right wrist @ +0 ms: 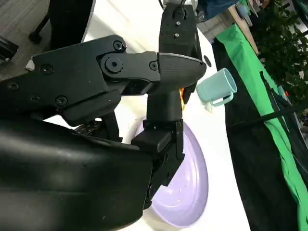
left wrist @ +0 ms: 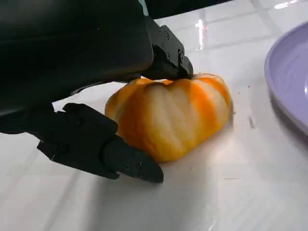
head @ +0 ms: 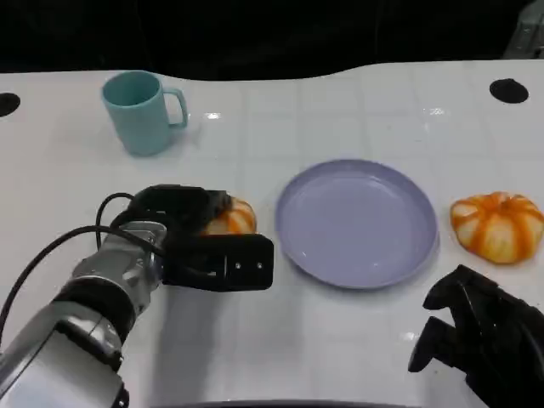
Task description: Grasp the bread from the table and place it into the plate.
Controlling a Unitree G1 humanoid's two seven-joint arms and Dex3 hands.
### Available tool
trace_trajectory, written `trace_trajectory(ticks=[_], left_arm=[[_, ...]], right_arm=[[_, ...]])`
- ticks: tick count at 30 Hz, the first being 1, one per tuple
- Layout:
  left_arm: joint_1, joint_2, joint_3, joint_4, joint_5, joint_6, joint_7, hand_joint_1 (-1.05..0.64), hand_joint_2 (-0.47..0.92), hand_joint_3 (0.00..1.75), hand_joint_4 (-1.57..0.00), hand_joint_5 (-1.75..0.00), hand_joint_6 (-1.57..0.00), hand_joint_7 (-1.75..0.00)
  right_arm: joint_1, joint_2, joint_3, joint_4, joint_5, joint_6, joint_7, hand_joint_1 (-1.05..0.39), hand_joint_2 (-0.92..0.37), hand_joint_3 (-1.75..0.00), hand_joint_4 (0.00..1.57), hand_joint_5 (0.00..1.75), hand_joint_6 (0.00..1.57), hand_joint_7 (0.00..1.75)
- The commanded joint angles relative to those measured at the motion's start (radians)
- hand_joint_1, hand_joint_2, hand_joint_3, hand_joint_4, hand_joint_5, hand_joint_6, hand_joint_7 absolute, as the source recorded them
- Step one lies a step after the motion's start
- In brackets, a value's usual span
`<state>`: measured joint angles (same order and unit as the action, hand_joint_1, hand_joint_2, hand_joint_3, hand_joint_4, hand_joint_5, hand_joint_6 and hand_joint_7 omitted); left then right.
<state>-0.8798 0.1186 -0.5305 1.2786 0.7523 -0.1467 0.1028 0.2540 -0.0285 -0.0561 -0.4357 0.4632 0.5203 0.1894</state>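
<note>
At five o'clock in the head view, nearest, the right hand hovers above the table, fingers curled around nothing. At eight o'clock the left hand closes its fingers around the bread (still on the table), just beside the lavender plate. A second bread lies at three o'clock, a teal mug at eleven.

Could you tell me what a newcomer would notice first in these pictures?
Probably the left hand closing around an orange-striped bread left of the empty lavender plate. A second orange bread lies right of the plate, and a teal mug stands at the far left.
</note>
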Motion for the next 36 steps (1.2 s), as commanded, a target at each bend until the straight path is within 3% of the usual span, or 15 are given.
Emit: trace_trajectory(ticks=[1, 2, 3, 4, 5, 6, 8, 15, 17, 24, 34, 36], left_arm=[[0.006, 0.001, 0.034, 0.019, -0.050, -0.039, 0.075, -0.21, 0.92, 0.12, -0.80, -0.97, -1.06, -0.07], [0.008, 0.001, 0.042, 0.022, -0.059, -0.041, 0.089, -0.21, 0.91, 0.10, -0.83, -1.30, -1.18, -0.12], [0.011, 0.000, 0.051, 0.023, -0.069, -0.040, 0.109, -0.21, 0.91, 0.09, -0.83, -1.42, -1.22, -0.14], [0.012, -0.001, 0.056, 0.025, -0.076, -0.040, 0.123, -0.21, 0.90, 0.15, -0.77, -1.58, -1.06, -0.57], [0.012, -0.001, 0.057, 0.027, -0.080, -0.039, 0.132, -0.20, 0.90, 0.22, -0.76, -1.68, -0.77, -1.25], [0.012, -0.001, 0.063, 0.027, -0.086, -0.040, 0.157, -0.19, 0.90, 0.25, -0.75, -1.71, -0.66, -1.49], [0.012, -0.002, 0.075, 0.025, -0.098, -0.044, 0.188, -0.15, 0.90, 0.29, -0.84, -1.74, -0.65, -1.69], [0.003, -0.011, 0.112, 0.016, -0.146, -0.055, 0.225, -0.16, 0.88, 0.38, -0.85, -1.75, -0.61, -1.75], [-0.005, -0.018, 0.132, 0.002, -0.167, -0.068, 0.266, -0.15, 0.75, 0.65, -0.88, -1.75, -0.61, -1.75], [-0.040, -0.045, 0.172, -0.024, -0.208, -0.083, 0.303, -0.13, 0.66, 0.90, -0.91, -1.75, -0.63, -1.75], [-0.128, -0.100, 0.097, -0.077, -0.148, -0.193, 0.286, -0.19, 0.60, 0.84, -0.89, -1.75, -0.60, -1.75], [-0.142, -0.114, 0.083, -0.073, -0.140, -0.202, 0.282, -0.19, 0.50, 1.00, -0.92, -1.75, -0.66, -1.75]], right_arm=[[0.006, -0.006, -0.006, -0.005, 0.011, -0.008, 0.005, -0.44, -0.92, -0.40, 0.66, 1.75, 0.54, 1.56], [0.006, -0.007, -0.005, -0.005, 0.010, -0.010, 0.007, -0.44, -0.92, -0.41, 0.66, 1.75, 0.53, 1.56], [0.007, -0.008, -0.003, -0.006, 0.007, -0.011, 0.007, -0.45, -0.92, -0.41, 0.65, 1.75, 0.53, 1.56], [0.006, -0.010, -0.003, -0.006, 0.004, -0.012, 0.007, -0.45, -0.92, -0.42, 0.65, 1.75, 0.53, 1.57], [0.006, -0.010, -0.002, -0.006, 0.002, -0.013, 0.007, -0.45, -0.92, -0.42, 0.65, 1.75, 0.53, 1.57], [0.005, -0.010, -0.003, -0.008, 0.001, -0.009, 0.002, -0.45, -0.92, -0.42, 0.65, 1.75, 0.53, 1.57], [0.004, -0.011, -0.003, -0.010, -0.001, -0.004, -0.003, -0.44, -0.92, -0.42, 0.65, 1.75, 0.53, 1.57], [0.000, -0.011, -0.002, -0.005, -0.001, -0.002, -0.001, -0.44, -0.92, -0.42, 0.66, 1.75, 0.54, 1.57], [-0.004, -0.009, -0.002, 0.003, 0.002, -0.004, 0.003, -0.44, -0.92, -0.42, 0.66, 1.75, 0.54, 1.57], [-0.007, -0.006, 0.000, 0.011, -0.001, -0.010, 0.003, -0.43, -0.92, -0.41, 0.66, 1.75, 0.53, 1.57], [-0.007, -0.009, -0.004, 0.006, 0.008, 0.000, 0.004, -0.42, -0.92, -0.42, 0.67, 1.75, 0.54, 1.58], [-0.006, -0.008, -0.004, 0.008, 0.011, -0.003, 0.008, -0.42, -0.92, -0.42, 0.67, 1.75, 0.54, 1.58]])
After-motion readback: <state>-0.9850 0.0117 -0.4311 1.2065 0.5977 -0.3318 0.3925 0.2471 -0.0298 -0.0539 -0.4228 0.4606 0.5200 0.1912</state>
